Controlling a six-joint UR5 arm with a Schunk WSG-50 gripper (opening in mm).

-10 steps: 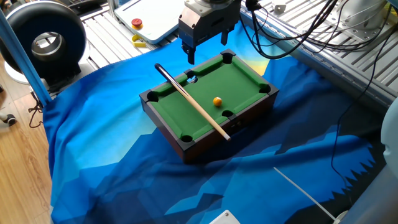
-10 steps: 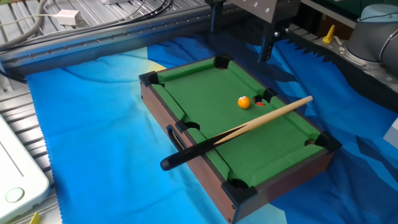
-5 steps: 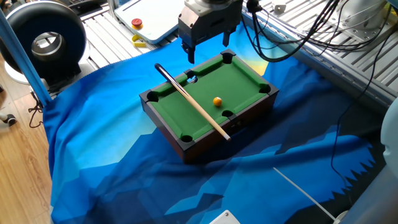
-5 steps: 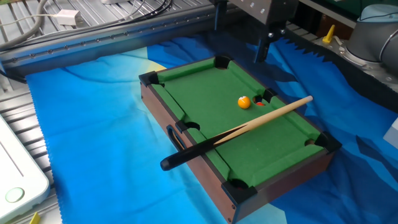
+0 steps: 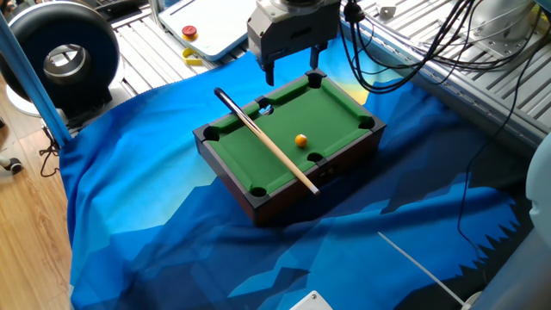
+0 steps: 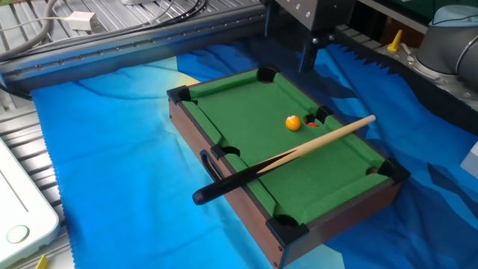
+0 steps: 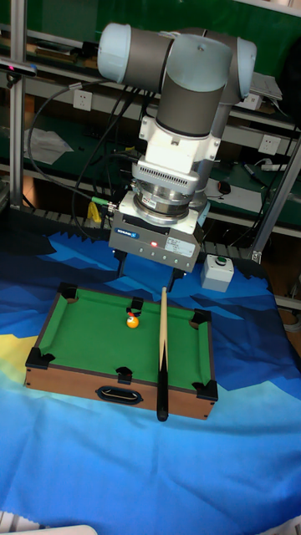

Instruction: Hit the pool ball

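The pool ball [image 5: 300,139] [image 6: 293,123] [image 7: 132,321] is small, glossy and orange-yellow, and rests on the green felt near a side pocket. The mini pool table [image 5: 258,205] [image 6: 224,190] [image 7: 84,389] is a wooden box on a blue cloth. A cue stick [image 5: 267,142] [image 6: 299,153] [image 7: 162,351] lies across it, its black butt overhanging one rail. My gripper [image 5: 291,69] [image 6: 287,37] [image 7: 152,269] hangs open and empty above the table's far rail, clear of the cue and the ball.
A red button [image 5: 188,33] sits on a white panel behind the table. A black round drum [image 5: 60,56] stands at the left, and cables [image 5: 448,43] hang at the back right. A small grey box [image 7: 217,272] stands behind the table.
The gripper has turned a little in place. The ball and the cue have not moved.
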